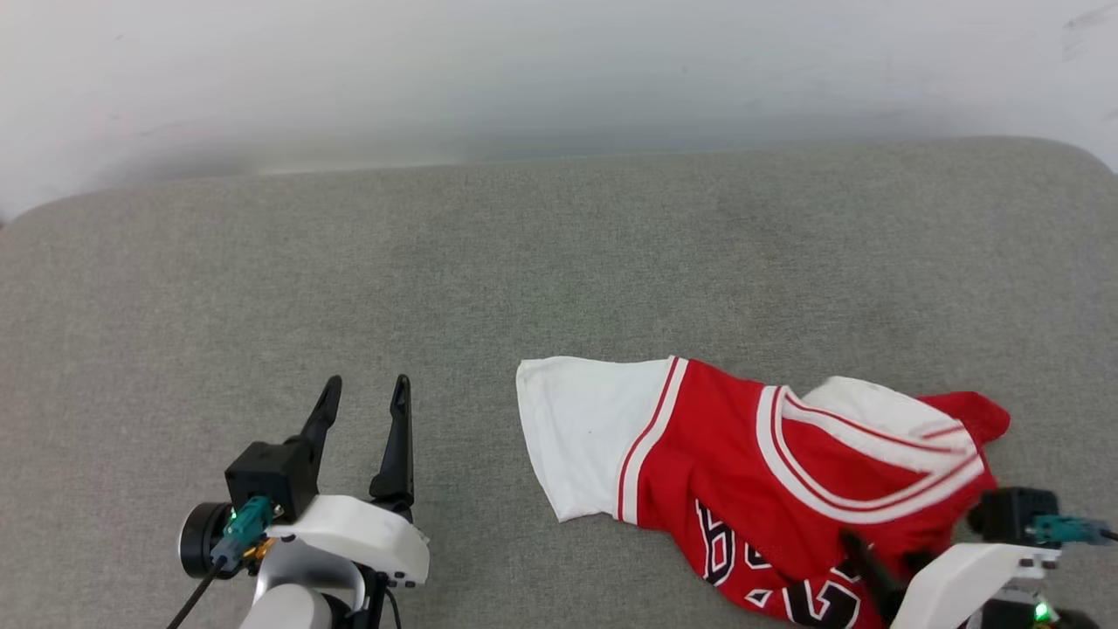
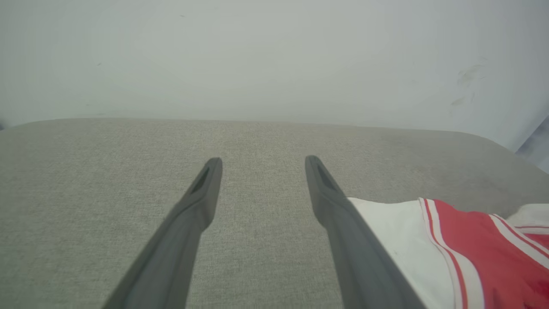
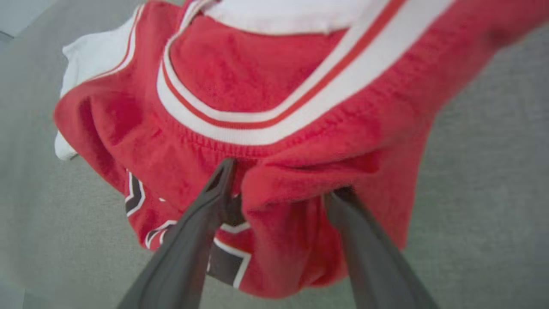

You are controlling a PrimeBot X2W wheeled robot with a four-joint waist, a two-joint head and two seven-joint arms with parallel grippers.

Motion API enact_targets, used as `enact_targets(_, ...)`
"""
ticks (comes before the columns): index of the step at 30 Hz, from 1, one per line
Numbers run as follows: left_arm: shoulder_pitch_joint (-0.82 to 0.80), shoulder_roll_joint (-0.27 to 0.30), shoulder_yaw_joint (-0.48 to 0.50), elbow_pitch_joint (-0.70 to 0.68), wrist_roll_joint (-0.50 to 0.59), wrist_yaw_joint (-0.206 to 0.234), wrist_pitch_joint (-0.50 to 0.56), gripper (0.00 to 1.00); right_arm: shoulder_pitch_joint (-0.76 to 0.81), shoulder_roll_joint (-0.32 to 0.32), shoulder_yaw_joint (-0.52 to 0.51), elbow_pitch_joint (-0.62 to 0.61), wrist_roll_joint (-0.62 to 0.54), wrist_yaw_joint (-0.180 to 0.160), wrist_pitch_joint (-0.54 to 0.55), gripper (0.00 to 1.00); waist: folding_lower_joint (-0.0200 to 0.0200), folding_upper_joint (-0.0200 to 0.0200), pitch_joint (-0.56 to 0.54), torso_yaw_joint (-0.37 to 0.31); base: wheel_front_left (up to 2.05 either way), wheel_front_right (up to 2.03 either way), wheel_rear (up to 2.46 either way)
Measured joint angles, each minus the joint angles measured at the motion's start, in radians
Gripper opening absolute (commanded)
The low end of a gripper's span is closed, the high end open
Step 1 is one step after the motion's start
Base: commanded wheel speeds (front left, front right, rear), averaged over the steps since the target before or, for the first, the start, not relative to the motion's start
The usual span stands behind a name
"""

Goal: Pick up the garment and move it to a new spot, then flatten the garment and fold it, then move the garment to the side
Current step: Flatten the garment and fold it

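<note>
The garment [image 1: 742,454] is a red jersey shirt lying crumpled at the right front of the grey cloth surface [image 1: 524,262]. One white sleeve spreads out to the left, the striped collar faces up, and black white-edged letters show near the front edge. My right gripper [image 1: 882,568] rests on its near right part. In the right wrist view the gripper [image 3: 283,180] stands open with a raised fold of the garment [image 3: 266,86] bulging between its fingers. My left gripper [image 1: 367,384] is open and holds nothing, left of the white sleeve. In the left wrist view the gripper [image 2: 262,161] has the garment [image 2: 463,249] at its right.
A pale wall [image 1: 559,79] runs along the far edge of the grey surface. The surface has rounded far corners at left and right. Bare grey cloth stretches behind and to the left of the shirt.
</note>
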Motion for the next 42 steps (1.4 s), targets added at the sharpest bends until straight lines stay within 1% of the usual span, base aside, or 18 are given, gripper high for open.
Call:
enact_targets(7, 0.022, 0.006, -0.003, -0.004, -0.006, 0.006, 0.009, 1.00, 0.008, 0.005, -0.017, -0.099, -0.038, 0.000, -0.264, 1.00, 0.0000, 0.0000, -0.025, -0.006, 0.00, 0.00, 0.00)
enact_targets(11, 0.039, 0.013, -0.003, -0.001, -0.011, 0.013, 0.011, 1.00, 0.019, 0.005, -0.017, -0.144, -0.072, 0.000, -0.366, 1.00, 0.0000, 0.0000, -0.044, -0.006, 0.00, 0.00, 0.00)
enact_targets(14, 0.053, 0.017, -0.003, 0.002, -0.013, 0.015, 0.015, 1.00, 0.022, 0.005, -0.015, -0.167, -0.113, 0.000, -0.399, 1.00, 0.0000, 0.0000, -0.062, -0.006, 0.00, 0.00, 0.00)
enact_targets(18, 0.078, 0.019, -0.002, 0.000, -0.014, 0.030, 0.015, 1.00, 0.022, 0.005, 0.005, -0.192, -0.178, 0.000, -0.404, 1.00, -0.0001, 0.0000, -0.091, -0.009, 0.00, 0.00, 0.00)
enact_targets(20, 0.093, 0.023, -0.002, -0.005, -0.014, 0.033, 0.020, 1.00, 0.021, 0.005, 0.017, -0.205, -0.189, 0.000, -0.399, 1.00, -0.0001, 0.0000, -0.103, -0.015, 0.00, 0.00, 0.00)
enact_targets(24, 0.094, 0.027, -0.019, -0.009, -0.016, 0.031, 0.064, 1.00, 0.019, 0.005, 0.025, -0.226, -0.195, 0.000, -0.390, 1.00, -0.0001, 0.0000, -0.114, -0.029, 0.00, 0.00, 0.00)
enact_targets(25, 0.089, 0.028, -0.027, -0.008, -0.016, 0.026, 0.081, 1.00, 0.016, 0.005, 0.027, -0.230, -0.195, 0.000, -0.387, 1.00, -0.0001, 0.0000, -0.113, -0.033, 0.00, 0.00, 0.00)
enact_targets(26, 0.058, 0.029, -0.046, -0.005, -0.016, 0.014, 0.123, 1.00, 0.006, 0.005, 0.034, -0.244, -0.196, 0.000, -0.384, 1.00, -0.0001, 0.0000, -0.107, -0.040, 0.00, 0.00, 0.00)
enact_targets(30, -0.034, 0.029, -0.084, 0.025, -0.025, -0.018, 0.233, 1.00, -0.023, 0.005, 0.049, -0.245, -0.192, 0.000, -0.383, 1.00, -0.0001, 0.0000, -0.082, -0.059, 0.00, 0.00, 0.00)
enact_targets(31, -0.086, 0.031, -0.100, 0.051, -0.037, -0.042, 0.295, 1.00, -0.040, 0.005, 0.059, -0.243, -0.190, 0.000, -0.383, 1.00, -0.0001, 0.0000, -0.066, -0.071, 0.00, 0.00, 0.00)
enact_targets(37, -0.229, 0.045, -0.144, 0.149, -0.073, -0.104, 0.519, 1.00, -0.080, 0.005, 0.082, -0.229, -0.179, 0.000, -0.393, 1.00, -0.0001, 0.0000, -0.010, -0.117, 0.00, 0.00, 0.00)
enact_targets(40, -0.275, 0.058, -0.160, 0.206, -0.085, -0.111, 0.627, 1.00, -0.089, 0.005, 0.092, -0.220, -0.173, 0.000, -0.399, 1.00, -0.0001, 0.0000, 0.018, -0.142, 0.00, 0.00, 0.00)
enact_targets(42, -0.296, 0.059, -0.166, 0.229, -0.093, -0.119, 0.672, 1.00, -0.096, 0.005, 0.092, -0.211, -0.170, 0.000, -0.403, 1.00, 0.0000, 0.0000, 0.038, -0.158, 0.00, 0.00, 0.00)
